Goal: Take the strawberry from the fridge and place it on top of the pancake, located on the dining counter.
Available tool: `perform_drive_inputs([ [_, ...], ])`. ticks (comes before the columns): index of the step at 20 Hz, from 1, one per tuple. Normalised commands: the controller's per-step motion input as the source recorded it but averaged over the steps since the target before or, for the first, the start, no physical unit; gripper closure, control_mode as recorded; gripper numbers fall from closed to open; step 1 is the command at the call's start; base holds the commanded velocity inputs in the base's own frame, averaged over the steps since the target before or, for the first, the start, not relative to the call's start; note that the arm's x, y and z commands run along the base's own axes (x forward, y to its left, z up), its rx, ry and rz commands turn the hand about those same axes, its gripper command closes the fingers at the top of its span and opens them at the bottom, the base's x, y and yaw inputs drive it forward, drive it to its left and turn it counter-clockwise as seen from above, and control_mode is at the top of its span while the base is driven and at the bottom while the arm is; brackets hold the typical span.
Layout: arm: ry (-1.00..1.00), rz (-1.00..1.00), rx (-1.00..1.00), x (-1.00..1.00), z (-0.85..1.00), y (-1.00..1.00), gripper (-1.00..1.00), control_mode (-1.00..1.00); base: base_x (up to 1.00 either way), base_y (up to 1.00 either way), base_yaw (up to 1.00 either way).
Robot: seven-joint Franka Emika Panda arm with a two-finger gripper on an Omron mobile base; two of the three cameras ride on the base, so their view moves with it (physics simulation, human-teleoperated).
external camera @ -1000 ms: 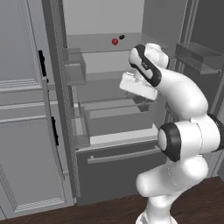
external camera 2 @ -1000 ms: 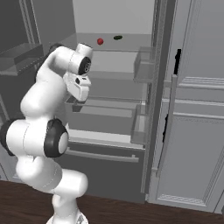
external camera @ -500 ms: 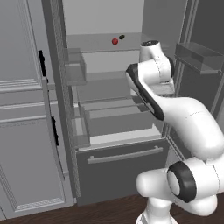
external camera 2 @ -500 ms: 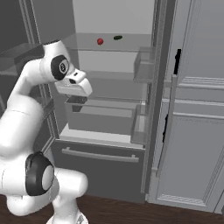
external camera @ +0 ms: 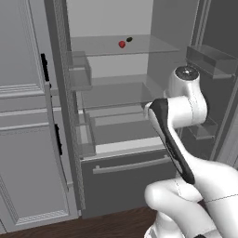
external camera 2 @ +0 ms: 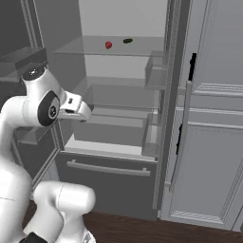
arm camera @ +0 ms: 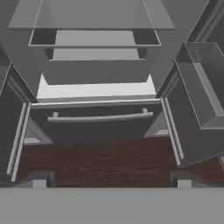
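Strawberry (external camera: 122, 44) on fridge (external camera: 111, 116) top glass shelf, small dark item (external camera: 129, 39) just beside, gripper (arm camera: 111, 181) spread wide, empty

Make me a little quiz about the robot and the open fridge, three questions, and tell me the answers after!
1. True or false: the strawberry sits on the top glass shelf of the fridge.
2. What lies just beside the strawberry? A) a yellow banana B) a small dark item C) a blue cup
3. Fill in: in the hand view, the gripper has its fingertips wide apart, so it is ____.

Key: 1 true. 2 B, the small dark item. 3 open.
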Motion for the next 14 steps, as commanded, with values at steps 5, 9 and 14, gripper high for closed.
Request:
perform_drive_inputs([
  [5,0.0,0.28,0.26,-0.74,0.01,0.19,-1.0,-1.0,0.0,0.0,0.0],
  [9,-0.05,0.03,-0.11,-0.51,0.01,0.05,-1.0,-1.0,0.0,0.0,0.0],
  [14,0.08,-0.26,-0.12,-0.09,0.0,-0.08,-1.0,-1.0,0.0,0.0,0.0],
])
